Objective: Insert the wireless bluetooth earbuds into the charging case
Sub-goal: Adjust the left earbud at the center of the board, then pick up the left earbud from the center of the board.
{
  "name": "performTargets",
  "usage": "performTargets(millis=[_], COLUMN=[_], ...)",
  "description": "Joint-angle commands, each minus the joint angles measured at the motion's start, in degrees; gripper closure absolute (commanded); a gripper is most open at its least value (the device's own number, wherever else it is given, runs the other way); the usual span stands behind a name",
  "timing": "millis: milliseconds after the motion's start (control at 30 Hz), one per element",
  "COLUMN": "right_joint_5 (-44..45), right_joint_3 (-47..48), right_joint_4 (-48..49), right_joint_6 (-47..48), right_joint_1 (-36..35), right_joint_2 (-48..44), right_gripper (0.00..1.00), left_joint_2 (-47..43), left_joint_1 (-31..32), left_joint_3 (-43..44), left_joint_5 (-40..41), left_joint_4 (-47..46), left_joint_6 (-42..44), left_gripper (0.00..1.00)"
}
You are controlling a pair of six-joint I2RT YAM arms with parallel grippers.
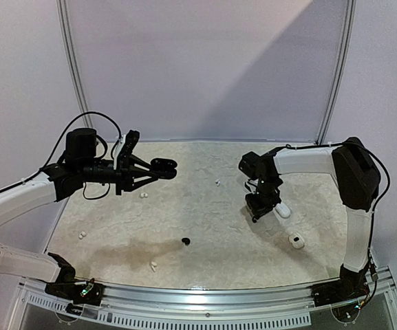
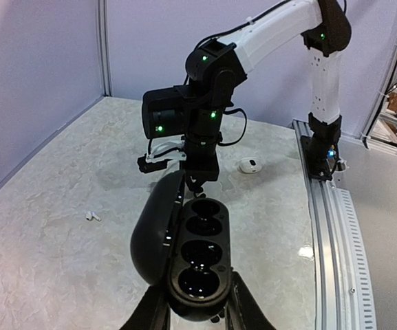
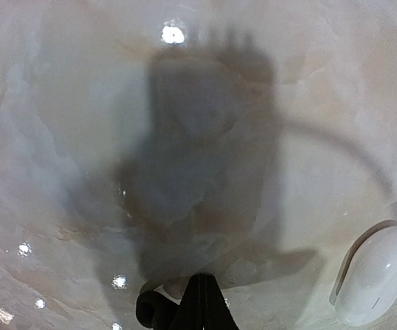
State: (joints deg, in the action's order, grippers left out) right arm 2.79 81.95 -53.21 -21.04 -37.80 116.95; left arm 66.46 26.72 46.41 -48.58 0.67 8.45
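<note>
My left gripper (image 2: 197,317) is shut on an open black charging case (image 2: 199,256) and holds it above the table, lid to the left, with its wells empty. The case also shows in the top view (image 1: 164,167). My right gripper (image 3: 201,292) is shut, and a small black earbud (image 3: 148,313) sits against the fingers' left side. It rests on the table beside a white case (image 3: 376,276), far right of the black case (image 1: 260,203). A second black earbud (image 1: 186,241) and white earbuds (image 1: 217,182) (image 1: 143,196) (image 1: 82,235) lie on the table.
Another white earbud (image 1: 153,266) lies near the front edge. A second white case (image 1: 296,240) sits front right, in front of the first white case (image 1: 282,210). The metal rail (image 1: 205,297) runs along the near edge. White walls enclose the back and sides.
</note>
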Motion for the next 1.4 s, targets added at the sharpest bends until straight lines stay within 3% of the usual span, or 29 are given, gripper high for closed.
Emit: performTargets(millis=[0,233,400,700,867,967,1033,1167,1267,1367], right_joint_5=[-4.7,-3.1,2.6,5.0,-3.1,-8.1,-8.8,-8.6,-8.0,-7.4], right_joint_3=[-3.1,-5.3,-6.6,2.1,1.3,0.5,1.5,2.9,3.1,3.9], right_joint_4=[-2.5,-4.8,-8.9,-11.0,-2.5,0.6,-0.3,-1.7,-0.8,-0.8], right_joint_6=[-2.8,-4.6,-4.3,3.7,14.3,23.1,26.1,30.6,33.2,33.9], right_joint_1=[-0.7,-1.8,-1.7,-0.5,-0.6,-0.4,0.2,1.0,1.1,1.5], right_joint_2=[-1.4,-2.8,-3.9,-5.3,-7.7,-8.4,-7.1,-3.0,-1.9,-1.0], right_gripper=[1.00,1.00,1.00,0.99,0.80,0.57,0.54,0.59,0.74,0.81], left_joint_2=[0.1,0.2,-0.1,-0.2,-0.1,0.1,0.2,0.5,0.7,0.7], left_joint_1=[-0.5,-0.5,-0.4,-0.4,-0.4,-0.4,-0.4,-0.4,-0.4,-0.4], left_joint_3=[-0.7,-0.7,-0.9,-0.7,0.2,0.9,1.3,1.6,1.7,1.7], left_joint_5=[0.3,0.3,0.4,0.5,0.7,0.7,0.5,-0.3,-0.3,-0.1], left_joint_4=[-0.8,-0.8,-0.8,0.8,3.0,3.9,4.3,4.2,3.9,4.1], left_joint_6=[0.8,1.1,1.1,1.4,2.1,2.3,2.2,1.5,1.3,1.4], left_gripper=[1.00,1.00,1.00,1.00,1.00,1.00,1.00,1.00,1.00,1.00])
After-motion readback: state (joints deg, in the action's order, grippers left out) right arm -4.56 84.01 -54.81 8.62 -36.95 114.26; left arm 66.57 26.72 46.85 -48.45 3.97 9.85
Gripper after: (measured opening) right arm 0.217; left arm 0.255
